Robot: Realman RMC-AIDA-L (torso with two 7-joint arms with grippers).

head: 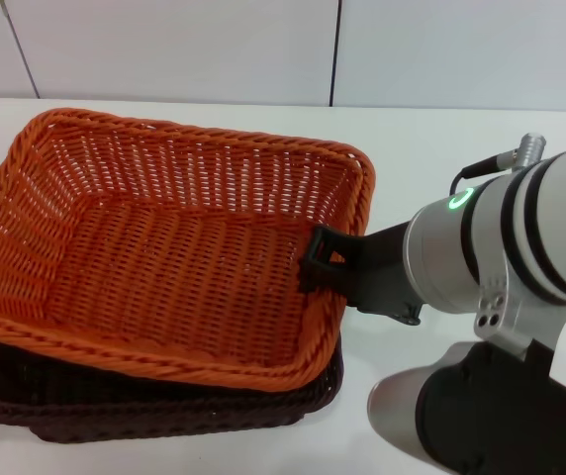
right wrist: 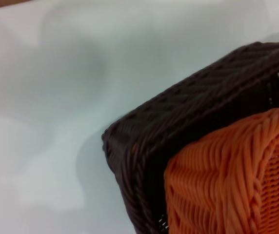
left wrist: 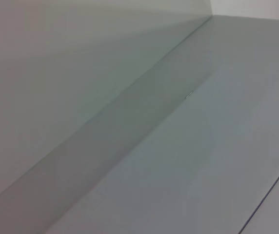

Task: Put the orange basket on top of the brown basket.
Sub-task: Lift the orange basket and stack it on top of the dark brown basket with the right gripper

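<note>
The orange basket (head: pixel 164 257) lies inside and on top of the brown basket (head: pixel 164 414), shifted a little toward the back, so the brown rim shows along the near side. My right gripper (head: pixel 325 262) is at the orange basket's right rim, with one black finger (head: pixel 317 259) inside the rim and the jaws closed on it. The right wrist view shows a corner of the brown basket (right wrist: pixel 178 122) with the orange basket (right wrist: pixel 227 180) nested in it. My left gripper is out of view; its wrist view shows only a plain grey surface.
The baskets stand on a white table (head: pixel 441 139) with a white panelled wall (head: pixel 164 40) behind. My right arm (head: pixel 520 247) reaches in from the right over the table's bare right part.
</note>
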